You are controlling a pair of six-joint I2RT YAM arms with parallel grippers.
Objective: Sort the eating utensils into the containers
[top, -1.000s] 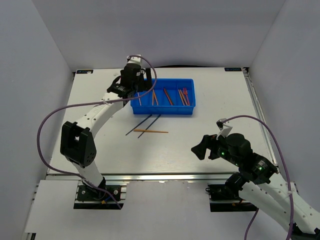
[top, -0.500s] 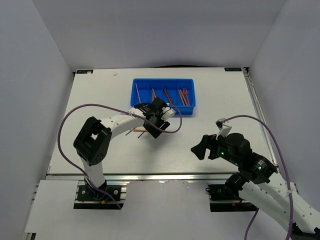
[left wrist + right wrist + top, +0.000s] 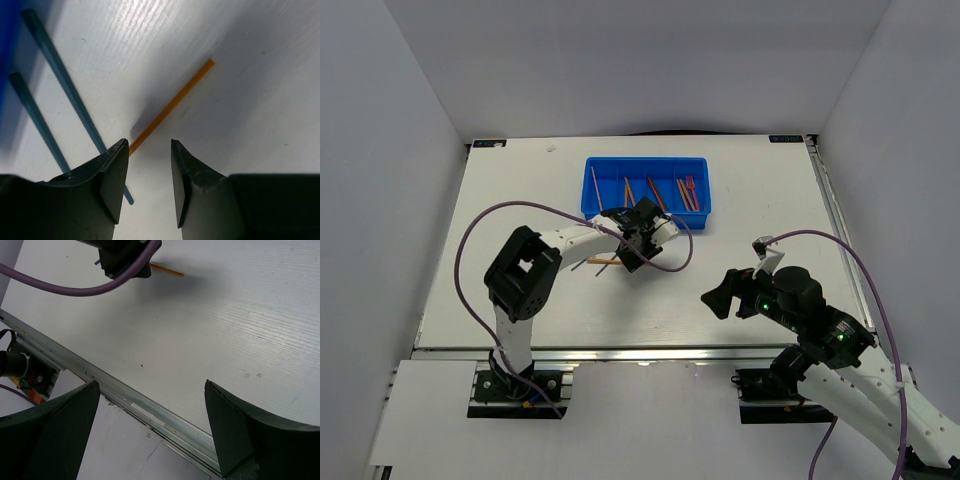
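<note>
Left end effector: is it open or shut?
Open: the left end effector shows a clear gap between its fingers, and the orange stick lies ungripped below.

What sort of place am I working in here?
Probably a lab test cell: white table boxed in by plain grey panels, left arm and right arm bolted to an aluminium rail.

A white table stands enclosed by plain grey walls.

A: Where's the tray?
B: Toward the far edge of the table, middle; utensils lie in its compartments.
A: Loose stuff?
B: Just before the tray: one stick, pair of sticks beside it on the tray side.
</note>
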